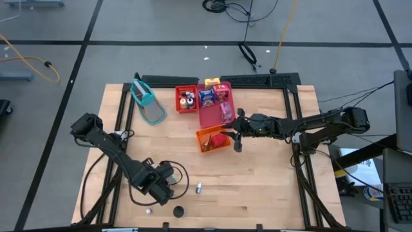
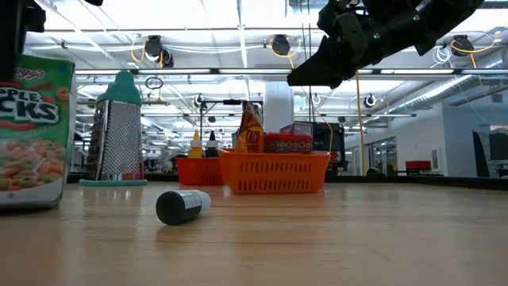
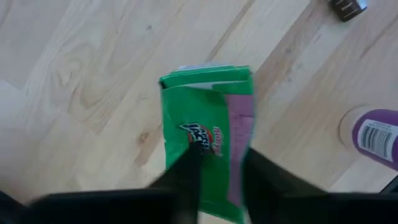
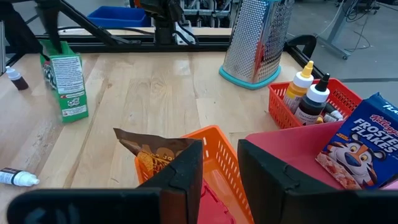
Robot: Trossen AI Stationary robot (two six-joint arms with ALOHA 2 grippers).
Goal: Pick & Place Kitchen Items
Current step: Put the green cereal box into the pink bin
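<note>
A green cereal box (image 3: pixel 208 134) stands upright near the table's near left, also visible in the low view (image 2: pixel 28 127) and the right wrist view (image 4: pixel 65 87). My left gripper (image 3: pixel 221 186) is above it and shut on it; in the high view (image 1: pixel 164 183) the gripper hides the box. My right gripper (image 4: pixel 221 168) is open and empty, hovering over the orange tray (image 1: pixel 212 140), which holds a brown packet (image 4: pixel 155 152) and a red box (image 2: pixel 287 143). A small bottle (image 1: pixel 199 187) lies on its side on the bare wood. My left gripper pinches the green cereal box at its upper end (image 3: pixel 214 183), one finger on each opposite side. The fingers come from above, pointing down. The box stays upright, and its base (image 2: pixel 28 202) looks to be resting on the table.
The red tray (image 1: pixel 187 98) holds small bottles. The pink tray (image 1: pixel 215 109) holds a blue cereal box (image 4: pixel 360 143). A teal-framed box grater (image 1: pixel 148 103) sits at the far left. A black-capped bottle (image 1: pixel 179 211) and a white-capped bottle stand near the front edge.
</note>
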